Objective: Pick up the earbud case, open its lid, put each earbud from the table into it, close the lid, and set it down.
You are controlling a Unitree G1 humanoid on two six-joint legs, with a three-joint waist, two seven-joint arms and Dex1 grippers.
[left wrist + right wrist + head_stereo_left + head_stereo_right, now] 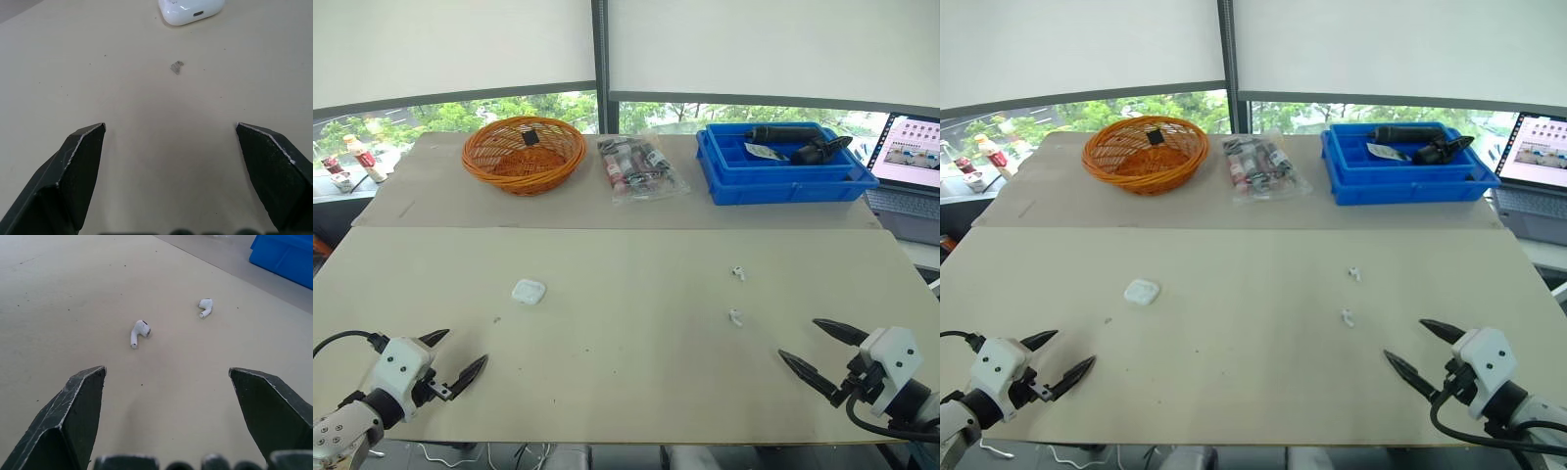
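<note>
A white earbud case (pixel 529 291) lies shut on the beige table, left of centre; the left wrist view shows the case (pixel 191 11) ahead of my fingers. Two white earbuds lie right of centre: one earbud (pixel 738 273) farther back, the other earbud (pixel 735 317) nearer me. In the right wrist view they are the near earbud (pixel 139 332) and the far earbud (pixel 205 307). My left gripper (pixel 459 358) hovers open near the front left edge, short of the case. My right gripper (pixel 813 351) is open at the front right, short of the earbuds. Both hold nothing.
Along the back stand an orange wicker basket (pixel 524 153), a clear bag of small items (pixel 639 167) and a blue bin (pixel 783 164) with dark tools. A laptop (pixel 907 164) sits at the far right. A small scrap (pixel 176 67) lies near the case.
</note>
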